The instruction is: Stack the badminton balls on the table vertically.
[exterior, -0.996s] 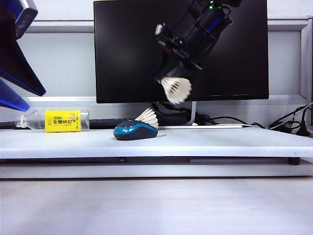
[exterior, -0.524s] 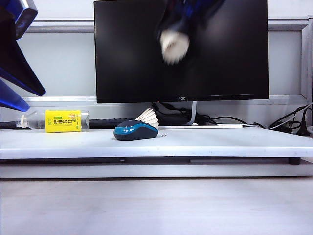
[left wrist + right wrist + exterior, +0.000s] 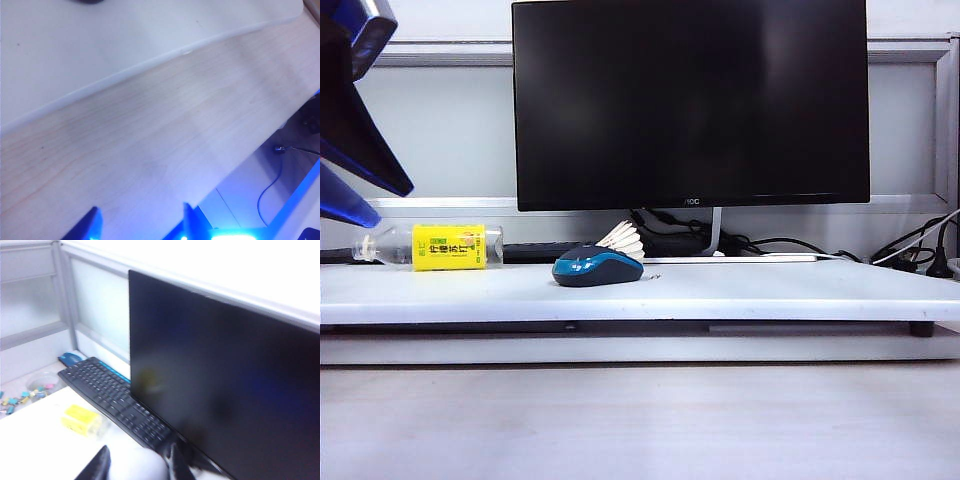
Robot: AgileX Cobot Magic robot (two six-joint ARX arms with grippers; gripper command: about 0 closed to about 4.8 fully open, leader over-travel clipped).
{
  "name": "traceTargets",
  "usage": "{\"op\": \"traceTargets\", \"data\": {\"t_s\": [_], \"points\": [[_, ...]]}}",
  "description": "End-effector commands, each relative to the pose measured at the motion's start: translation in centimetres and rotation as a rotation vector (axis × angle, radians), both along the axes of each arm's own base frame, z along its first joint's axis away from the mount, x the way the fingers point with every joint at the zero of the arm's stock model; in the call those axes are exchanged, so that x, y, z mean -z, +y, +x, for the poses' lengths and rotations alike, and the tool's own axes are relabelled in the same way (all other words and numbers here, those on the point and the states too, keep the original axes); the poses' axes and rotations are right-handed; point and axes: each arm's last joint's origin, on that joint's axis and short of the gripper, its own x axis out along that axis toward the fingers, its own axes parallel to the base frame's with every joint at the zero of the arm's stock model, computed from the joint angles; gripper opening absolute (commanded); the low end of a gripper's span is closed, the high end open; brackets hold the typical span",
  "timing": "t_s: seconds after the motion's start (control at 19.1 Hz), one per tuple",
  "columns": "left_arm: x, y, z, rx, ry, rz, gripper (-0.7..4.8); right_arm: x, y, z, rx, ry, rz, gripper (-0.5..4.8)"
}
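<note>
One badminton ball lies on the white table, half hidden behind a blue-black mouse. In the right wrist view my right gripper is high up, facing the monitor. A pale rounded shape, the other badminton ball, fills the gap between its dark fingers, and the gripper is shut on it. This gripper is out of the exterior view. My left gripper hangs open and empty over the pale wood-grain surface. Its arm fills the exterior view's upper left corner.
A clear bottle with a yellow label lies on the table's left. A large black monitor stands behind the mouse, with cables at the right. The right wrist view shows a black keyboard and a dish of clips.
The right gripper has risen with its badminton ball, from in front of the monitor up and out of the exterior view. The left arm, mouse and lying ball have not moved.
</note>
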Motion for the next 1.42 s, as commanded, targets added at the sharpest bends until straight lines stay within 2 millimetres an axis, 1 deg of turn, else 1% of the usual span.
{"op": "traceTargets", "data": {"t_s": [0.05, 0.1, 0.21, 0.26, 0.37, 0.47, 0.52, 0.68, 0.73, 0.79, 0.84, 0.89, 1.0, 1.05, 1.15, 1.26, 1.31, 1.42], "points": [[-0.3, -0.1, 0.1, 0.006, -0.019, -0.008, 2.20, -0.1, -2.1, -3.8, 0.042, -0.034, -0.010, 1.40], [-0.3, -0.1, 0.1, 0.005, -0.017, -0.010, 2.20, 0.5, -2.8, -5.2, 0.060, -0.034, -0.010, 1.40], [-0.3, -0.1, 0.1, 0.003, -0.015, -0.012, 2.20, 1.9, -3.6, -7.3, 0.077, -0.051, -0.006, 1.39], [-0.3, -0.1, 0.1, 0.003, -0.015, -0.012, 2.20, 3.3, -3.9, -8.5, 0.085, -0.068, 0.004, 1.39], [-0.3, -0.1, 0.1, 0.004, -0.016, -0.012, 2.20, 5.4, -4.0, -9.4, 0.087, -0.081, 0.037, 1.39], [-0.3, -0.1, 0.1, 0.003, -0.016, -0.011, 2.20, 8.3, -4.0, -9.6, 0.089, -0.093, 0.091, 1.39], [-0.3, -0.1, 0.1, 0.003, -0.017, -0.012, 2.20, 10.7, -4.0, -9.3, 0.090, -0.099, 0.130, 1.39], [-0.4, -0.1, 0.2, 0.004, -0.028, -0.014, 2.20, 15.1, -3.8, -8.4, 0.085, -0.119, 0.182, 1.39], [-0.4, -0.1, 0.2, 0.005, -0.036, -0.015, 2.20, 16.9, -3.7, -8.0, 0.085, -0.134, 0.193, 1.39], [-0.5, -0.1, 0.3, 0.005, -0.045, -0.017, 2.19, 19.2, -3.4, -7.5, 0.095, -0.150, 0.203, 1.39], [-0.5, -0.1, 0.3, 0.004, -0.052, -0.018, 2.20, 20.7, -3.0, -7.1, 0.108, -0.150, 0.206, 1.39], [-0.5, -0.1, 0.3, 0.004, -0.057, -0.019, 2.19, 21.5, -2.8, -6.7, 0.118, -0.149, 0.207, 1.39], [-0.7, -0.2, 0.5, 0.006, -0.078, -0.024, 2.20, 23.4, -1.9, -5.2, 0.117, -0.126, 0.205, 1.39], [-0.7, -0.2, 0.5, 0.006, -0.087, -0.027, 2.20, 24.7, -0.9, -3.8, 0.113, -0.129, 0.209, 1.39], [-0.8, -0.2, 0.5, 0.006, -0.089, -0.027, 2.20, 26.0, -0.1, -2.4, 0.123, -0.152, 0.221, 1.39], [-0.8, -0.2, 0.6, 0.000, -0.093, -0.024, 2.20, 28.0, 0.8, -0.8, 0.180, -0.183, 0.239, 1.39], [-0.8, -0.1, 0.6, -0.014, -0.096, -0.013, 2.20, 29.3, 1.0, 0.1, 0.211, -0.193, 0.266, 1.39], [-0.8, -0.1, 0.6, -0.031, -0.099, 0.000, 2.20, 30.8, 1.1, 1.0, 0.260, -0.196, 0.300, 1.39]]}}
